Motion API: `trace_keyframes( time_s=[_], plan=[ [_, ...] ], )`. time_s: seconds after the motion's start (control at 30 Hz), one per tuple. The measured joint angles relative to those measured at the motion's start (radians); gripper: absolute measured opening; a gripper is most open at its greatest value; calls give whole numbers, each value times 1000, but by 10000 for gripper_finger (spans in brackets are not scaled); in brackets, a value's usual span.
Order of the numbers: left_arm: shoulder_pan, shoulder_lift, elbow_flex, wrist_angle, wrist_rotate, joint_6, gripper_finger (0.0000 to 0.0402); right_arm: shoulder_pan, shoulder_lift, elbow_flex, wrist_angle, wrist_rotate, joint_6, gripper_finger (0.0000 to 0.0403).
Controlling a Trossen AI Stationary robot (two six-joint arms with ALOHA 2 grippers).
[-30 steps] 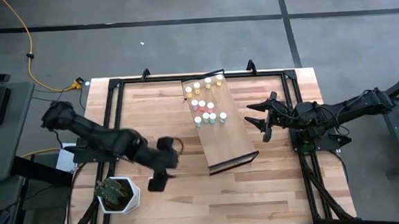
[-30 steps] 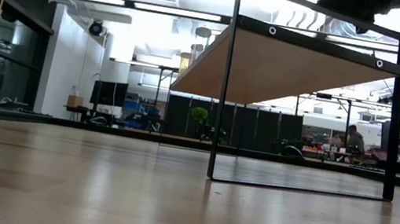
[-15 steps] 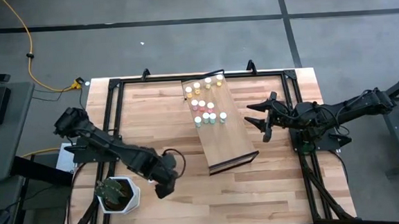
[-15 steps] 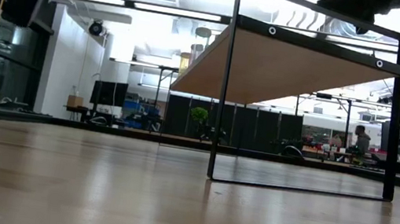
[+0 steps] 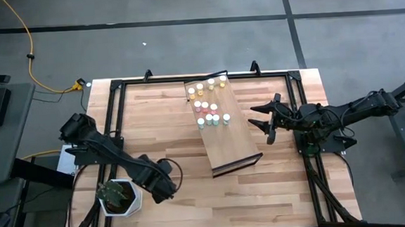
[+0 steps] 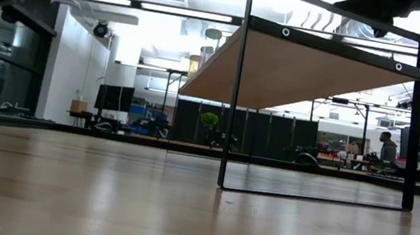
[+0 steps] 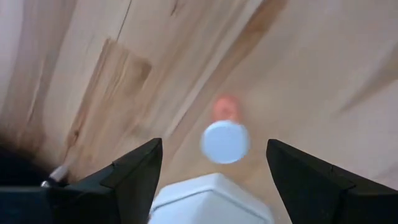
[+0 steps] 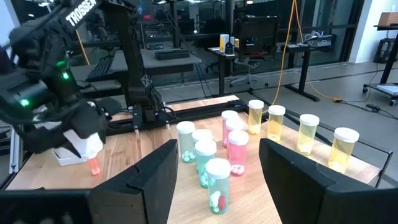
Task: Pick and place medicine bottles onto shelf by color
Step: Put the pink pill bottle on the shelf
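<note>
Beside the white planter [image 5: 118, 197] | pink bottle [image 7: 224, 134] upright on table [image 5: 160, 116], cap up, straight below left gripper [image 5: 161, 190], between its spread fingers [image 7: 130, 171] | right gripper [image 5: 265, 122] fingers apart, far side of shelf [image 5: 229, 143], farther off

- "TROSSEN" stands in white capitals on the dark upper link of the left arm [image 8: 84, 11], seen in the right wrist view; the last letters are nearest the picture's top edge.
- The medicine bottles [image 8: 217, 180] show no readable labels.
- Elsewhere, on the shelf and the counter, no text, number or sign can be read.
</note>
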Motion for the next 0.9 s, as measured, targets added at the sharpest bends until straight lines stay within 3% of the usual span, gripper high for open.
trace_keyframes(
  time_s=[0.4, 0.67, 0.9],
  plan=[
    [0, 1, -84, 140, 32, 2, 277, 0, 0, 0, 0, 0, 0, 216],
    [1, 1, -134, 144, 56, -15, 276, 0, 0, 0, -12, 0, 0, 216],
    [3, 1, -144, 147, 50, -8, 247, 0, 0, 0, -15, 0, 0, 216]
  ],
)
